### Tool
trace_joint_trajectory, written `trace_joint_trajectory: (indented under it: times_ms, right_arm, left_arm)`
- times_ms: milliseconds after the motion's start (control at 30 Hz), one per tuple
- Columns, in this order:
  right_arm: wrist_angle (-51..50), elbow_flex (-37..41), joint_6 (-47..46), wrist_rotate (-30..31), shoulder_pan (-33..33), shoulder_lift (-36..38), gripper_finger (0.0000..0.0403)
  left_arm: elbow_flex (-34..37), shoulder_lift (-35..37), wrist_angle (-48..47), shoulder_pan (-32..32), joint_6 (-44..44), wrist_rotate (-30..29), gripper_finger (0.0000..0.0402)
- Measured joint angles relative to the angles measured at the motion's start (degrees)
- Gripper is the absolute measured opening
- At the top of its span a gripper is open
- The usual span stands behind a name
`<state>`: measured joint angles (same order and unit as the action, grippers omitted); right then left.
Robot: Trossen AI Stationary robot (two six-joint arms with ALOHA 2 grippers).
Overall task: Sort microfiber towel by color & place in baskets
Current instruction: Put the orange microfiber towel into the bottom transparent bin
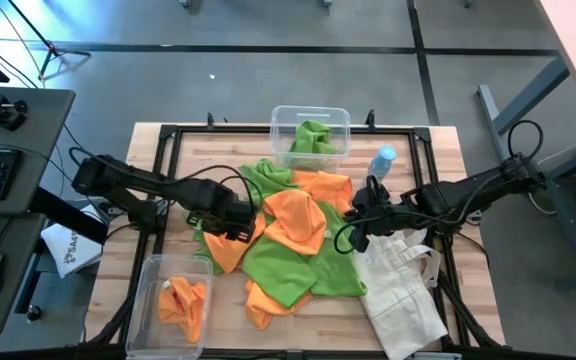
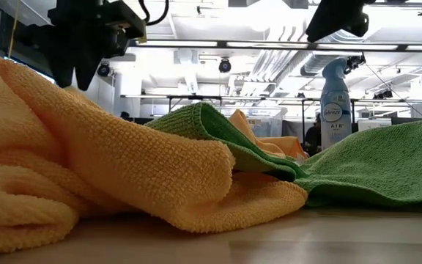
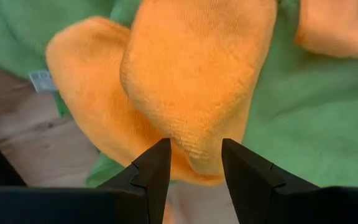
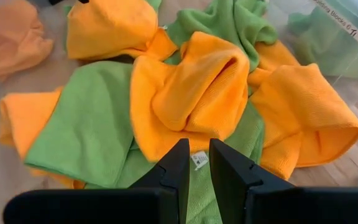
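Orange and green microfiber towels lie heaped mid-table (image 1: 293, 235). My left gripper (image 1: 236, 225) hangs open over the pile's left side, its fingers on either side of a folded orange towel (image 3: 191, 68); in the low view it (image 2: 75, 81) sits at that towel's top. My right gripper (image 1: 351, 232) hovers over the pile's right edge, touching nothing, with only a narrow gap between its fingers (image 4: 199, 152). The far clear basket (image 1: 278, 115) holds a green towel (image 1: 313, 135). The near-left basket (image 1: 148, 275) holds an orange towel (image 1: 185, 300). My left gripper points down at the rounded fold (image 3: 194, 155) of the orange towel, which shows between its two open fingers. I cannot tell whether the fingers touch it. The towel lies slack on the pile.
An off-white tote bag (image 1: 403, 290) lies on the table's near right, beside the pile. A clear spray bottle with a blue cap (image 1: 381, 162) stands at the far right, close to my right arm. Bare wood shows at the near edge (image 1: 228, 315).
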<state>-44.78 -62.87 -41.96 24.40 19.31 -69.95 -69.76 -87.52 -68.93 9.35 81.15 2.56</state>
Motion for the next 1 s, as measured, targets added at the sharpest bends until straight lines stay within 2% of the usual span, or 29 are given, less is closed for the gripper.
trace_joint_trajectory:
  times_ms: [333, 400, 500, 600, 767, 1000]
  right_arm:
    - [0.0, 0.0, -0.2, 0.1, 3.8, 0.0, 0.0055]
    - [0.0, 0.0, -1.4, 1.4, 4.8, -0.1, 0.0055]
    - [0.0, 0.0, -1.8, 2.0, 6.4, -0.2, 0.0055]
    - [0.0, 0.0, -2.6, 2.0, 7.7, -0.2, 0.0055]
    - [0.0, 0.0, -4.6, 2.0, 9.0, -0.5, 0.0055]
    - [-2.4, 0.0, -4.1, 1.8, 9.4, -0.7, 0.0055]
  left_arm:
    - [0.0, -4.6, 3.3, 1.9, 0.2, 0.6, 0.0123]
    - [0.0, -5.1, 3.3, 2.1, 0.0, 0.5, 0.0102]
    - [0.0, -4.9, 3.6, 2.6, -1.7, 0.0, 0.0049]
    - [-0.5, -3.0, 3.4, 3.4, -2.3, -3.2, 0.0008]
    - [-5.4, 1.3, 0.3, 4.9, -6.0, -8.7, 0.0003]
    - [-16.7, 6.2, -6.7, 8.4, -12.0, -15.2, 0.0001]
